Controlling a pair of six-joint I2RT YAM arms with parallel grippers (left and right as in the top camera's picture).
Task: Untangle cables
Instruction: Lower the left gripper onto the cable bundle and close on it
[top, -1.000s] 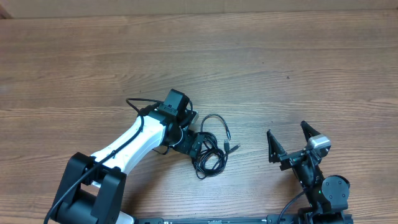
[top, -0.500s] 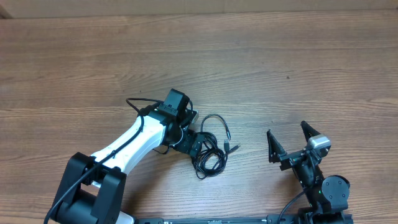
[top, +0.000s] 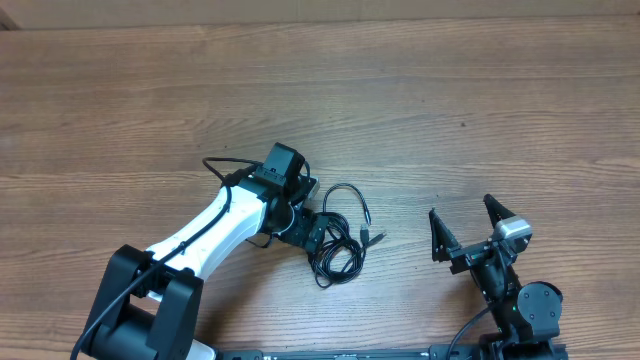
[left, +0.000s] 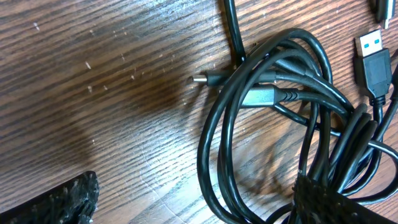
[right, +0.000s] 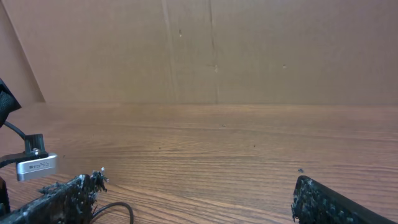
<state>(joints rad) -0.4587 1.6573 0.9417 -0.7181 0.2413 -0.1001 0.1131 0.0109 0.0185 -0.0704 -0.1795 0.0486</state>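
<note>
Stretches the left arm (top: 215, 235) from the near edge of the table (top: 400, 100) toward its middle, left hand (top: 325, 236) low over the wood, fingers (left: 62, 199) spread wide (tips dark and rough-faced). Tucks the right arm (top: 520, 300) close to that near edge, right hand (top: 467, 228) raised, spread wide, gripping nothing.

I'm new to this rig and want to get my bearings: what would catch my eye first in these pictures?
The tangle of thin black cables just below the middle of the wooden table draws the eye first, the left tool open at its left side. The right tool sits apart at the lower right, open and empty; the left wrist view shows a silver USB plug at upper right.
</note>
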